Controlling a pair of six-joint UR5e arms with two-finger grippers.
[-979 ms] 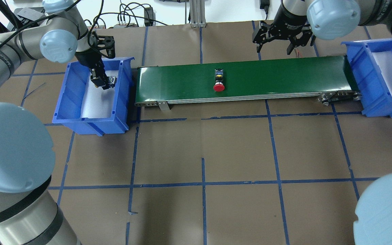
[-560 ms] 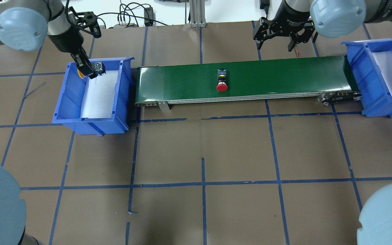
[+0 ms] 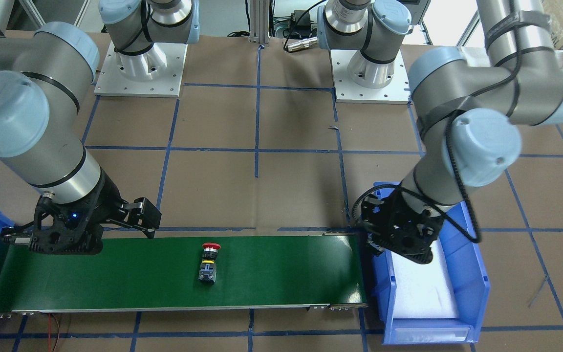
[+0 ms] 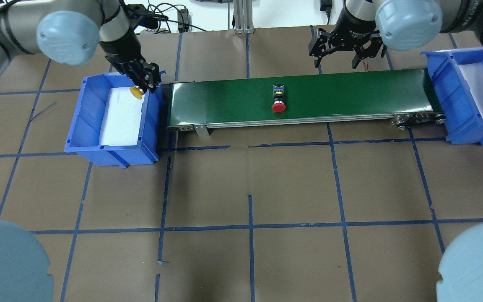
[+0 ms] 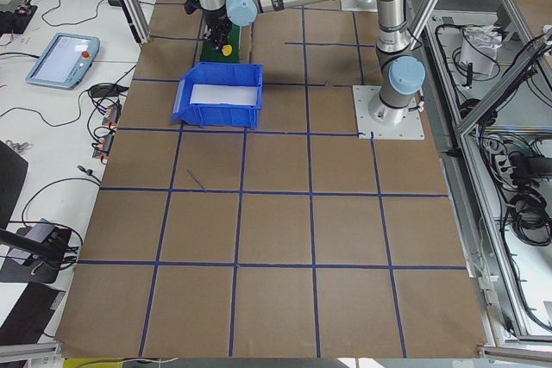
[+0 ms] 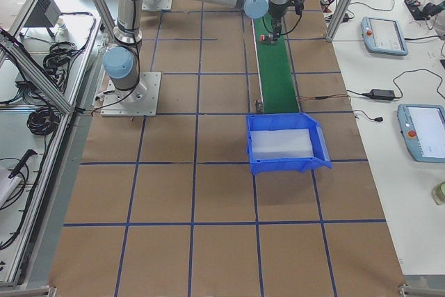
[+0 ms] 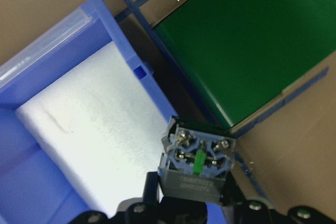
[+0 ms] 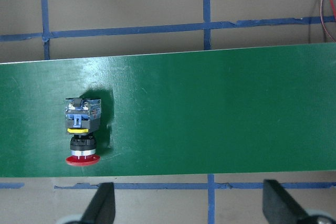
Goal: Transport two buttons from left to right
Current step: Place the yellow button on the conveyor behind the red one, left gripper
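Note:
The red button [image 4: 279,100] lies on its side on the green conveyor belt [image 4: 350,92], near the middle, its cap toward the robot; it also shows in the right wrist view [image 8: 81,129]. The yellow button [image 4: 136,91] hangs over the right far corner of the left blue bin [image 4: 111,151]. My left gripper [image 4: 143,84] is shut on its grey body [image 7: 197,163], just beside the belt's left end. My right gripper [image 4: 337,63] hovers open above the belt's far edge, right of the red button, its fingers [image 8: 102,208] wide apart and holding nothing.
A second blue bin [image 4: 438,63] with white foam lining stands at the belt's right end. The left bin's foam [image 4: 122,113] has nothing on it. Blue tape lines grid the brown table. Cables and a post stand behind the belt.
My left gripper has lifted the yellow button and carried it right, from the bin's far left side to its corner by the belt. The red button has travelled slightly right along the belt.

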